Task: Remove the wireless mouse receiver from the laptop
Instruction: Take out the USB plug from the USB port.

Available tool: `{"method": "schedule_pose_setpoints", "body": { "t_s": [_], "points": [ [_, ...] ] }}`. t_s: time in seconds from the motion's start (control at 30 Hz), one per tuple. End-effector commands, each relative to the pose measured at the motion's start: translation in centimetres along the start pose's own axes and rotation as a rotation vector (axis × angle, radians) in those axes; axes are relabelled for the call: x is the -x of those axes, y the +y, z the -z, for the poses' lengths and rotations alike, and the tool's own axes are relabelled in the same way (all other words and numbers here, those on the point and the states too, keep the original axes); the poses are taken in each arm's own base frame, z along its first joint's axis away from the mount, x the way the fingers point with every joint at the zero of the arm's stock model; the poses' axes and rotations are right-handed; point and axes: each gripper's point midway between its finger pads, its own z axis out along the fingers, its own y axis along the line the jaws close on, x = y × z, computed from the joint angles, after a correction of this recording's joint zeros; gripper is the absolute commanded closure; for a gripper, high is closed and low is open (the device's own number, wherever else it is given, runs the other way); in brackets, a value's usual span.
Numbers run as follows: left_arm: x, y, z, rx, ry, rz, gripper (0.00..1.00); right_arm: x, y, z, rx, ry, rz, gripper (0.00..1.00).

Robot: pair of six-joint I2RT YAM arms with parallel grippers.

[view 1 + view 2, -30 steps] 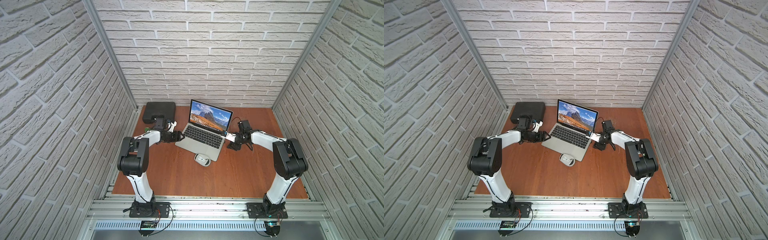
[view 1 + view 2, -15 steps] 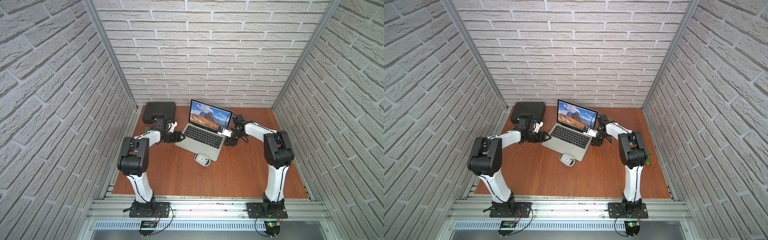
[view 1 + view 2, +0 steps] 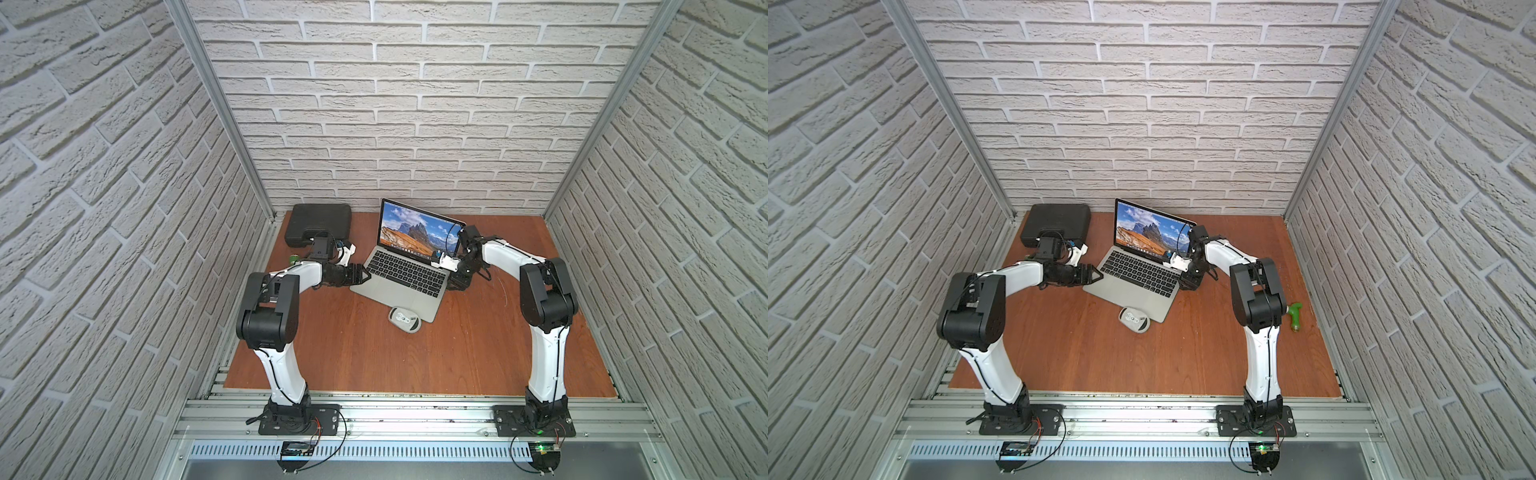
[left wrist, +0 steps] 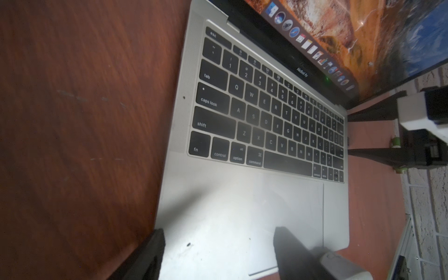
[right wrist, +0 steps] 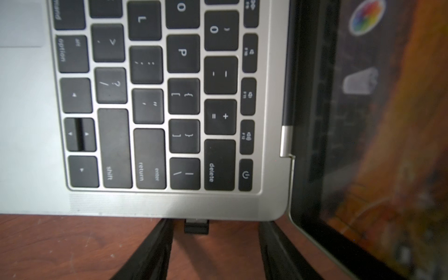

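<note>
The silver-grey laptop [image 3: 399, 282] [image 3: 1133, 278] stands open at the back of the table, with a mountain picture on its screen. The wireless mouse receiver [image 5: 196, 226], a tiny dark stub, sticks out of the laptop [image 5: 169, 203] at its right edge near the hinge. My right gripper [image 5: 215, 229] [image 3: 456, 284] is open around it. One finger [image 5: 157, 242] is close beside the stub and the other stands well apart. My left gripper [image 4: 218, 242] [image 3: 360, 276] is open at the front left corner of the laptop [image 4: 218, 206], with one finger [image 4: 288, 247] over the trackpad.
A grey-white mouse [image 3: 404, 319] [image 3: 1134, 319] lies at the laptop's front edge. A black case [image 3: 320, 222] sits at the back left behind my left arm. A green-handled tool [image 3: 1296, 318] lies by the right wall. Brick walls close in three sides.
My right arm has swung in towards the laptop, its elbow folding closer, so its fingers now straddle the receiver. Its jaws have narrowed a little. The left arm has stayed put.
</note>
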Motion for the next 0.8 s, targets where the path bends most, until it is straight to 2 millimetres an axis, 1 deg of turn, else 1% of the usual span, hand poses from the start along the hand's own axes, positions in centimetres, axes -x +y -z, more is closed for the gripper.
{"method": "schedule_pose_setpoints", "body": {
  "t_s": [0.0, 0.1, 0.37, 0.47, 0.6, 0.77],
  "points": [
    [-0.5, -0.2, -0.6, -0.017, 0.008, -0.016, 0.24, 0.6, 0.9, -0.8, 0.040, 0.008, -0.022, 0.41],
    [-0.4, -0.2, -0.6, -0.014, 0.008, -0.018, 0.24, 0.9, 1.4, -0.9, 0.070, 0.005, -0.041, 0.44],
    [-0.5, -0.2, -0.8, -0.010, 0.012, -0.015, 0.24, 0.7, 2.4, -1.6, 0.084, 0.016, -0.060, 0.58],
    [-0.4, -0.2, -0.7, -0.009, 0.008, -0.014, 0.24, 0.9, 2.5, -1.5, 0.077, 0.010, -0.063, 0.63],
    [-0.4, -0.2, -0.9, -0.010, 0.006, -0.012, 0.24, 0.9, 2.4, -1.7, 0.068, 0.011, -0.060, 0.64],
    [-0.5, -0.2, -0.9, -0.011, 0.007, -0.011, 0.24, 1.1, 2.1, -1.8, 0.064, 0.013, -0.068, 0.69]
  ]
}}
